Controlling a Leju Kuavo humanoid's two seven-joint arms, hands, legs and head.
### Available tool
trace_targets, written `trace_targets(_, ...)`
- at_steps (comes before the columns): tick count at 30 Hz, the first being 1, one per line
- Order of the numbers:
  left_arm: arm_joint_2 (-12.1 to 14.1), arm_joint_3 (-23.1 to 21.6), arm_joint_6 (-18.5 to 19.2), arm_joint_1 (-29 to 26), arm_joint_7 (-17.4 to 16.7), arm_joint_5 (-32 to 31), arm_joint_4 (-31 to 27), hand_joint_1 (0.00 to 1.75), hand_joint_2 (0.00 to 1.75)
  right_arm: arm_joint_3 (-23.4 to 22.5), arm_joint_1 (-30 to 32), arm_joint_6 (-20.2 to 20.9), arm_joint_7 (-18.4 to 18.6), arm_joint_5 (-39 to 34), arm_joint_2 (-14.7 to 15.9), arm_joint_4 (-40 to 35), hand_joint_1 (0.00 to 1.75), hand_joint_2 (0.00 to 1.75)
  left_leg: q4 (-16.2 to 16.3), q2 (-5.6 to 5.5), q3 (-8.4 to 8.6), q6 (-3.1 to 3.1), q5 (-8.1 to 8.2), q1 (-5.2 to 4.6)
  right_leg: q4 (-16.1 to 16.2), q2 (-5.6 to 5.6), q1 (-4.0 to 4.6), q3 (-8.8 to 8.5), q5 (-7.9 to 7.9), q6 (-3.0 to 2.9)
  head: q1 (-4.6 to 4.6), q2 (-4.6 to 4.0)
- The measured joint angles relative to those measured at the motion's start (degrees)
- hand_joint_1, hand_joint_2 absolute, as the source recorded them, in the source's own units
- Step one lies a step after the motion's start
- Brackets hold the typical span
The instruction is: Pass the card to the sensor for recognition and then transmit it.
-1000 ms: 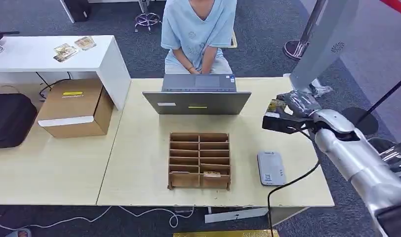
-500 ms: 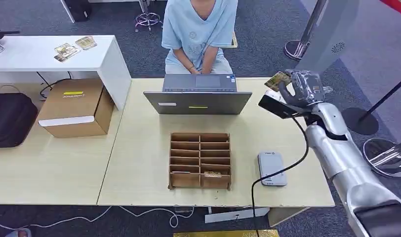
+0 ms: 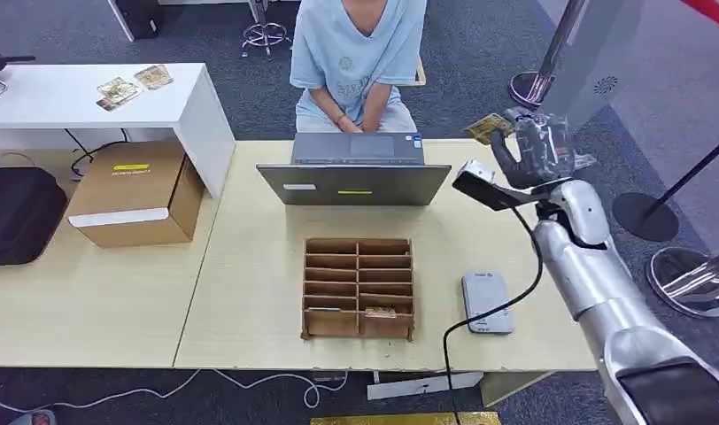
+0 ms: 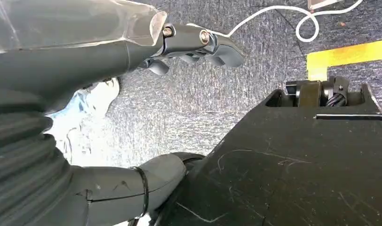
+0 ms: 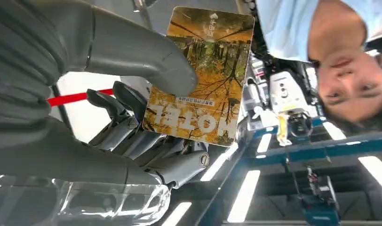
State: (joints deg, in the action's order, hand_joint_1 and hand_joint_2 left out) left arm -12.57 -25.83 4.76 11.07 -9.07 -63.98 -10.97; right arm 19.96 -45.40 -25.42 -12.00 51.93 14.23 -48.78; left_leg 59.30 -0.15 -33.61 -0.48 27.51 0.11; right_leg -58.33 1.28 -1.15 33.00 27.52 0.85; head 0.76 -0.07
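My right hand (image 3: 531,150) is raised over the far right corner of the table and pinches a yellow-orange hotel card (image 3: 487,127). In the right wrist view the card (image 5: 203,77) sits between the thick thumb and the fingers (image 5: 132,127), its printed face toward the camera. The grey card sensor (image 3: 486,301) lies flat on the table near its front right, well below the hand. A person in a light blue shirt (image 3: 356,53) sits behind the laptop (image 3: 356,173). My left hand (image 4: 132,61) hangs over the carpet, fingers open and holding nothing.
A wooden slotted card rack (image 3: 358,288) stands at the table's middle, one card in its front right slot. A cardboard box (image 3: 136,192) and black bag (image 3: 15,212) sit left. A white side table (image 3: 37,97) carries two cards. A black cable (image 3: 489,310) hangs from my right wrist.
My right hand has lifted the card up and away from the table surface, moving toward the far edge and the person, and turned upward.
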Motion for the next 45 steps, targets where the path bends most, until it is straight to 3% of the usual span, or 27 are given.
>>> trace_targets(9, -0.13, 1.05, 0.13, 0.03, 0.11, 0.28, 0.00, 0.00, 1.75, 3.32, -4.61, 2.71, -1.07, -2.10, -8.53, 4.77, 1.75, 1.75, 0.00, 0.03, 0.02, -0.03, -0.03, 0.01, -0.05, -0.06, 0.00, 0.05, 0.00, 0.00, 0.00, 0.00)
trace_targets(18, -0.11, 2.12, 0.07, 0.03, 0.70, 0.33, 0.00, 0.00, 1.75, 6.73, -11.84, 4.33, 2.41, -1.42, -17.27, 11.17, 1.75, 1.75, -0.01, 0.04, -0.02, -0.04, -0.03, 0.02, -0.07, -0.11, 0.00, 0.13, 0.00, -0.01, 0.00, 0.00)
trace_targets(28, -0.11, 2.25, 0.02, 0.03, 1.05, -0.42, 0.00, 0.00, 1.75, 8.72, -16.95, 4.79, 7.11, 2.12, -20.98, 16.64, 1.75, 1.75, 0.00, 0.02, -0.04, -0.04, -0.03, 0.00, -0.04, -0.09, -0.03, 0.13, -0.01, -0.01, 0.00, 0.00)
trace_targets(38, -0.11, 2.27, -0.02, 0.03, 1.14, -0.55, 0.00, 0.00, 1.75, 10.80, -19.79, 4.85, 11.82, 6.01, -22.27, 21.88, 1.75, 1.75, 0.00, 0.02, -0.03, -0.04, -0.03, 0.00, -0.05, -0.09, -0.01, 0.13, -0.01, -0.01, 0.00, 0.00)
trace_targets(39, -0.11, 2.27, -0.04, 0.03, 1.14, -0.52, 0.00, 0.00, 1.75, 10.80, -19.79, 4.85, 11.85, 6.08, -22.34, 22.38, 1.41, 1.75, 0.00, 0.03, -0.03, -0.04, -0.03, 0.00, -0.05, -0.09, -0.01, 0.13, -0.01, -0.01, 0.00, 0.00)
trace_targets(41, -0.11, 2.29, -0.04, 0.02, 1.14, -0.44, 0.00, 0.00, 1.75, 10.84, -19.77, 4.87, 11.87, 6.16, -22.49, 23.19, 0.09, 1.75, 0.00, 0.02, -0.03, -0.04, -0.03, 0.00, -0.05, -0.09, -0.02, 0.13, -0.01, -0.01, 0.00, 0.00)
trace_targets(42, -0.11, 2.34, -0.04, 0.02, 1.14, -0.33, 0.00, 0.00, 1.75, 10.86, -19.77, 4.94, 11.89, 6.12, -22.53, 23.56, 0.00, 1.75, 0.00, 0.02, -0.04, -0.04, -0.03, 0.00, -0.05, -0.09, -0.02, 0.13, -0.01, -0.01, 0.00, 0.00)
trace_targets(45, -0.11, 2.38, -0.13, 0.02, 1.14, -0.13, 0.00, 0.00, 1.75, 10.86, -19.71, 4.70, 11.61, 5.51, -22.73, 24.28, 0.00, 1.75, 0.00, 0.03, -0.03, -0.04, -0.03, 0.00, -0.04, -0.09, -0.02, 0.13, -0.01, -0.01, 0.00, 0.00)
